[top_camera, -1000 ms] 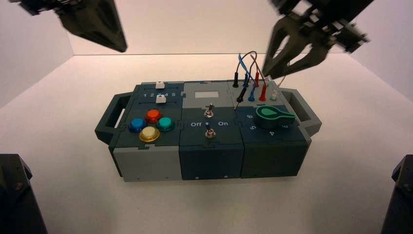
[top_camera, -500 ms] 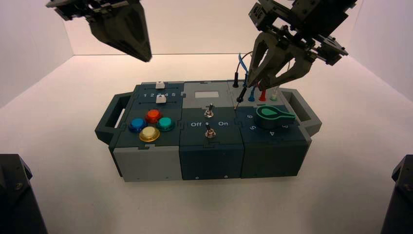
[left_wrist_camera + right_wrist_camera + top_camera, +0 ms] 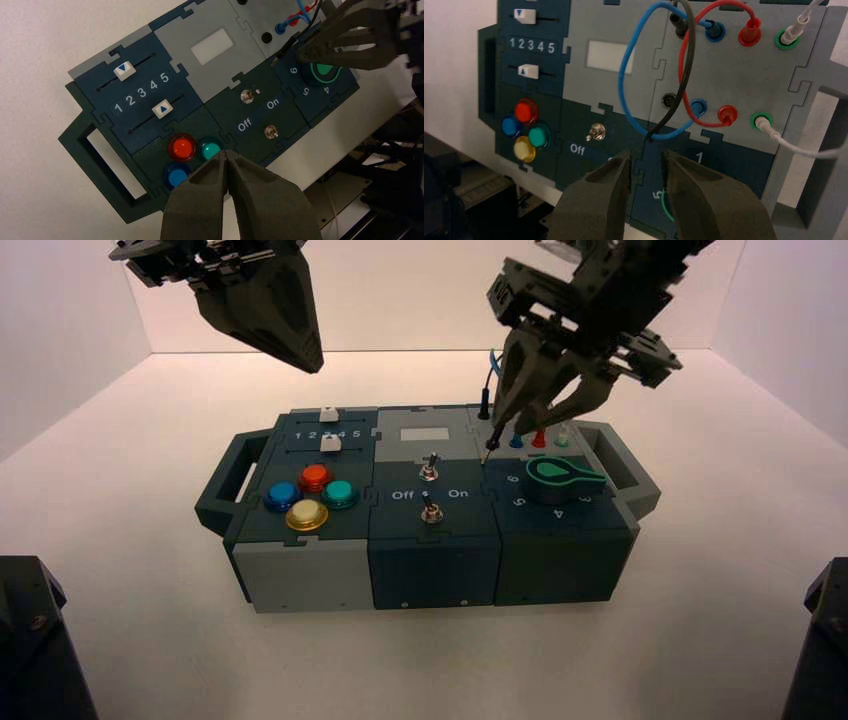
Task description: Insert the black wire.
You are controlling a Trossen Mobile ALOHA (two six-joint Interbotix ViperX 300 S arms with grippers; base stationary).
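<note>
Since a second ago the right gripper (image 3: 520,430) has come down and leftward from above the box's far right corner to the wire sockets, and the left gripper (image 3: 300,355) has swung in over the sliders. The right gripper's fingers (image 3: 599,200) stand slightly apart, astride the loose end of the black wire (image 3: 684,80), not clamped on it. That loose plug (image 3: 492,445) leans just below the gripper's tips, its pin near the empty black socket (image 3: 669,100). Beyond the tips the cable loops up to its other plug (image 3: 680,25), seated in the far row beside the blue wire (image 3: 629,75) and red wire (image 3: 684,60). The left gripper hangs pressed together, well apart from the wires, above the coloured buttons (image 3: 182,147).
</note>
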